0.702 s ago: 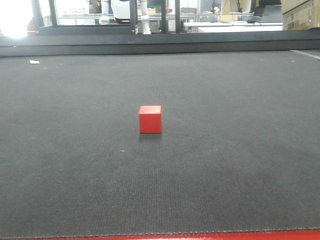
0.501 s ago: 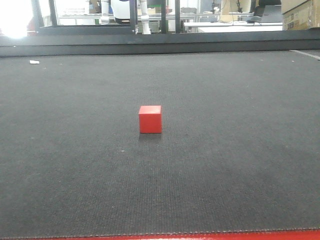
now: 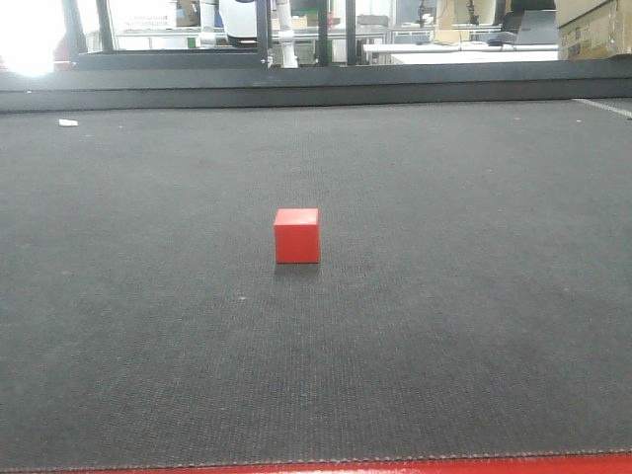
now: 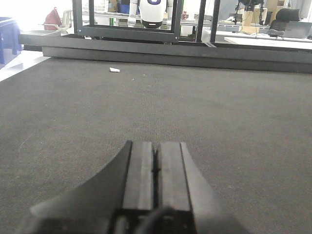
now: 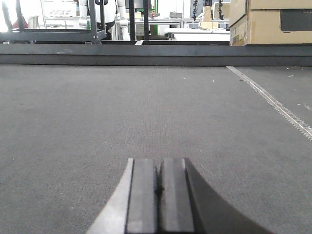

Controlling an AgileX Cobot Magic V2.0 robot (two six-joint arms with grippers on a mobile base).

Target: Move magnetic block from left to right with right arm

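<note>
The block [image 3: 297, 236] is sitting alone near the middle of the mat [image 3: 474, 326] in the front view, flat on one face, with nothing touching it. You are looking at a small red cube with sharp edges and smooth matte faces. I am judging it to be stiff, light and not fragile, so a firm pinch should not be hurting it. The matte faces are probably giving fair grip, though a hard cube may be twisting out if you are catching it by its edges. You are best taking it across two opposite upright faces, centred, with the pads lying flat against them. Being magnetic, it may be tugging toward metal parts, though that is only a guess.

Your right end effector [image 5: 159, 187] is showing its two pads pressed together, holding nothing, well above the bare mat. The block is not appearing in its camera, so you are needing to open it and bring it over to the block. Your left end effector [image 4: 156, 168] is likewise closed and empty, with a white scrap [image 4: 113, 70] lying well ahead of it.
</note>
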